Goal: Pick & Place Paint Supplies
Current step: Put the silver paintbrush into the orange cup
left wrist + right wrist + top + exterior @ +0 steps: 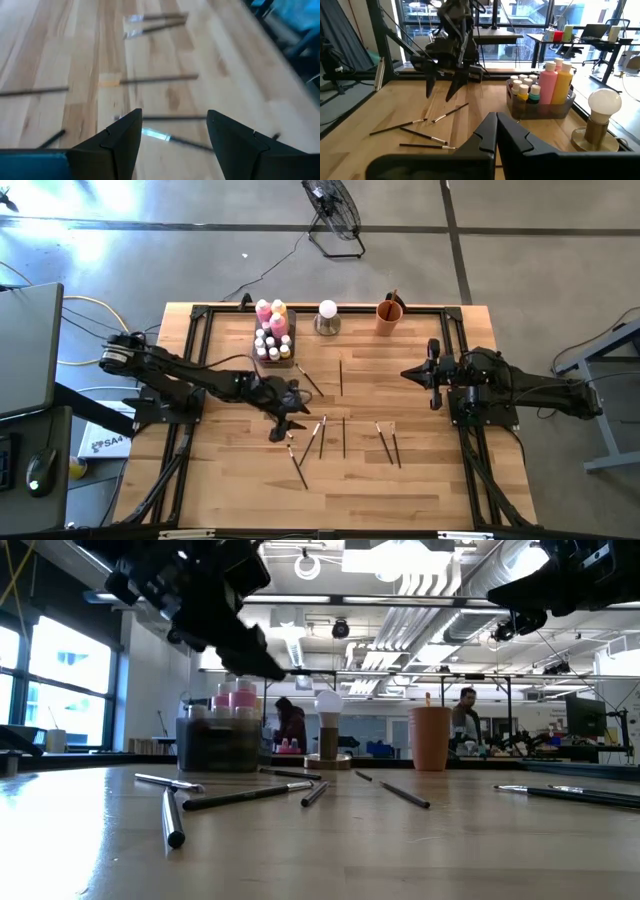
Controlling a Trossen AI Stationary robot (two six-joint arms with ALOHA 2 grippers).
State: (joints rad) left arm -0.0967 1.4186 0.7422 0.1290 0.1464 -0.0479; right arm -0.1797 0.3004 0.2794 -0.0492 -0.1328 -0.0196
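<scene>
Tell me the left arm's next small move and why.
Probably lower straight down. The left gripper hangs open above the table, and in its wrist view a paintbrush lies across the gap between its fingers, not yet touched. Then close on it. The right gripper waits shut at the right side.

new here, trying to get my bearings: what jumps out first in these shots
The left gripper hangs open just above the brushes scattered across the middle of the table. At the back edge stand a tray of paint bottles, a white ball on a metal base and an orange cup. The right gripper waits shut at the right side.
</scene>
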